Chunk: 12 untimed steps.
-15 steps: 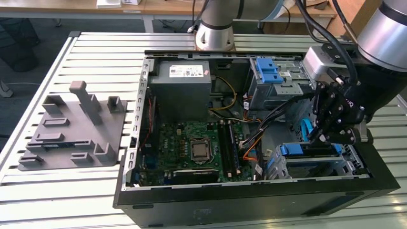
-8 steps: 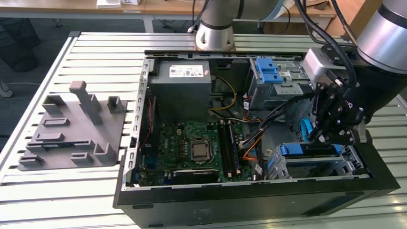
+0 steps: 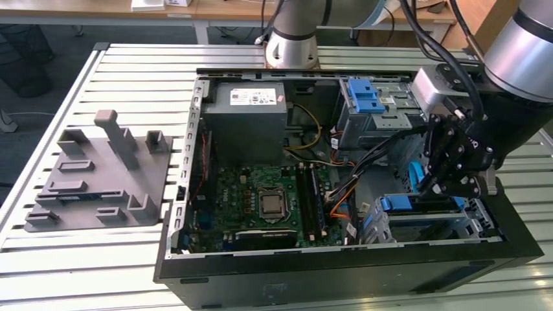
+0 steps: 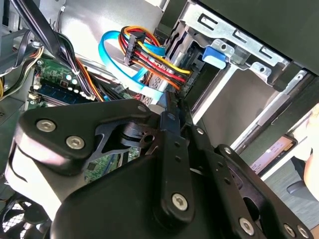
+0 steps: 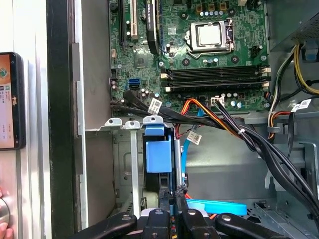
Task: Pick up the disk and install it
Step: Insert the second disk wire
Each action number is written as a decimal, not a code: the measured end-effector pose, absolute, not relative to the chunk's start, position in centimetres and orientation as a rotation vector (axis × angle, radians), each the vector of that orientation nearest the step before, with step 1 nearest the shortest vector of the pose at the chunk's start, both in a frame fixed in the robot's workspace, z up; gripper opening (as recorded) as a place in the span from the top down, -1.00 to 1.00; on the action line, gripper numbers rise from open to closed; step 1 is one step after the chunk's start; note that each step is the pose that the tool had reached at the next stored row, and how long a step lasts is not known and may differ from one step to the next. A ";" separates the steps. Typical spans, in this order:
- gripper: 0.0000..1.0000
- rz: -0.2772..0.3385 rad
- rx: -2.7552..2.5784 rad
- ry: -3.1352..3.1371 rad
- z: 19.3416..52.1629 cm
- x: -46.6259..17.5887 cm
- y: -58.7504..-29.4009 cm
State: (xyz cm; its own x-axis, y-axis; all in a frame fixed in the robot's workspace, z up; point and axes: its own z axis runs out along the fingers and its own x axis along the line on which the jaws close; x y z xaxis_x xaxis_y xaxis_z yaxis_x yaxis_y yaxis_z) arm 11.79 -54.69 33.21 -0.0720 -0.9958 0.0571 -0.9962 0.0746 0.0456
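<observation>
The disk shows by its blue bracket [image 5: 159,155], seated in the metal drive cage [image 5: 124,164] at the case's front corner. In the exterior view that blue bracket [image 3: 421,204] lies low in the cage on the exterior view's right. My gripper [image 3: 451,184] hangs just above it, inside the open computer case [image 3: 259,275]. The black fingertips [image 5: 172,199] stand closed on something thin, down at the bracket's end. In the second wrist view the gripper [image 4: 172,107] points toward the bundle of red, orange and blue cables [image 4: 149,59]. The disk's labelled face is hidden.
A grey fixture plate [image 3: 95,175] with upright posts stands on the slatted table at the exterior view's left. The power-supply box [image 3: 250,113] and motherboard [image 3: 268,201] fill the case. Black cables [image 5: 259,144] run beside the cage. A phone [image 5: 10,99] and a hand [image 5: 3,224] are outside the case wall.
</observation>
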 end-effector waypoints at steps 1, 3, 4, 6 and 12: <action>0.68 0.008 2.088 -2.248 33.1 11.8 -54.7; 0.68 0.009 2.087 -2.249 33.0 11.8 -54.7; 0.68 0.009 2.086 -2.249 32.9 11.8 -54.7; 0.68 0.009 2.086 -2.250 32.9 11.8 -54.7; 0.68 0.008 2.086 -2.250 32.9 11.8 -54.7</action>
State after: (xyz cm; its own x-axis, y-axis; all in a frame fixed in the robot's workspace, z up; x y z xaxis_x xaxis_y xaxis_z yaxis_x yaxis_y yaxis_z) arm 11.82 -54.71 32.86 -0.0739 -0.9956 0.0572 -0.9960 0.0766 0.0456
